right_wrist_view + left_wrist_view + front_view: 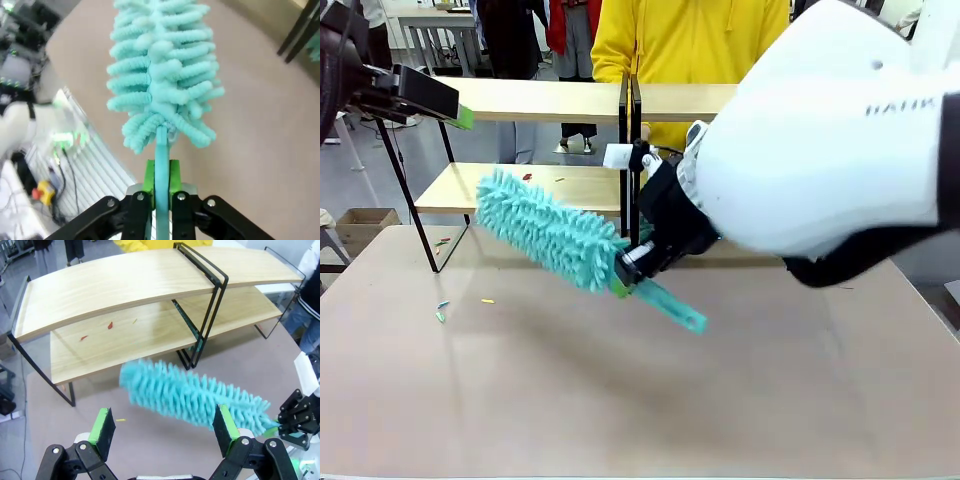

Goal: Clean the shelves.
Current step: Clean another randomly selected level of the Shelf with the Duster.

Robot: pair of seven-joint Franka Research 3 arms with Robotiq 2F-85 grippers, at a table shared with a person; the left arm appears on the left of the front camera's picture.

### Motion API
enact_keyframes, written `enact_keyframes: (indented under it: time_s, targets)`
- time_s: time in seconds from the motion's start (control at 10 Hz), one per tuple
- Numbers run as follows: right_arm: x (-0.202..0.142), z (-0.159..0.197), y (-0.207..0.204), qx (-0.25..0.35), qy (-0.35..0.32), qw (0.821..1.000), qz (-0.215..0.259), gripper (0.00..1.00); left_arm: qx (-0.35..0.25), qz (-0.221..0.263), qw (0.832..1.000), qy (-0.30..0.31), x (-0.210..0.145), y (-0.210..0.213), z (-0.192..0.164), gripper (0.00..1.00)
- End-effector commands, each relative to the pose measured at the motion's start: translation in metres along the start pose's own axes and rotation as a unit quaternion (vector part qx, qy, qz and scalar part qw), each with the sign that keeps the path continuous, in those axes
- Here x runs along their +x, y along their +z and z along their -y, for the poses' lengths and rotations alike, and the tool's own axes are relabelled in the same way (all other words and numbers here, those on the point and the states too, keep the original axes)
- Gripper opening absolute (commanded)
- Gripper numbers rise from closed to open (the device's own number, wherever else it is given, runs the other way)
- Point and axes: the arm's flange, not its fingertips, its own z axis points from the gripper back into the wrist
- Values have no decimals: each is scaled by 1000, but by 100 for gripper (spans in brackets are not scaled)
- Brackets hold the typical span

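Observation:
The shelves (535,99) stand across the far half of the table, two joined racks of light wooden boards (125,285) in black frames. My right gripper (638,258) is shut on the handle of a teal fluffy duster (545,235). It holds the duster well above the table in front of the lower board, head pointing left. In the right wrist view the handle (161,165) runs between the green pads. My left gripper (164,425) is open and holds nothing, up high at the left (425,95) by the top board. Small red scraps (110,325) lie on the lower board.
A person in a yellow top (690,40) stands behind the shelves. A few coloured scraps (442,305) lie on the table near the left rack's legs, and a yellow one (120,419) beside them. A cardboard box (362,225) sits on the floor at left.

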Motion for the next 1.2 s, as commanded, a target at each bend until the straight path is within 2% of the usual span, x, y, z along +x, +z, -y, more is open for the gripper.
enact_keyframes:
  time_s: [0.0,0.2,0.5,0.7,0.9,1.0,1.1]
  targets:
    - [-4,-13,-21,-70,-65,994,50,13,5,2,1000,0,0,1,0,100]
    - [11,-19,-33,-111,-101,987,62,13,5,2,1000,0,0,1,0,100]
    - [59,-13,-44,-160,-139,976,51,13,5,2,1000,0,0,1,0,100]
    - [101,-10,-46,-174,-158,972,27,13,5,2,1000,0,0,1,0,100]
    - [127,-13,-57,-185,-161,969,-4,13,5,2,1000,0,0,1,0,100]
    - [87,10,-31,-172,-150,973,27,13,5,2,1000,0,0,1,0,100]
    - [87,10,-31,-172,-150,973,27,13,5,2,1000,0,0,1,0,100]
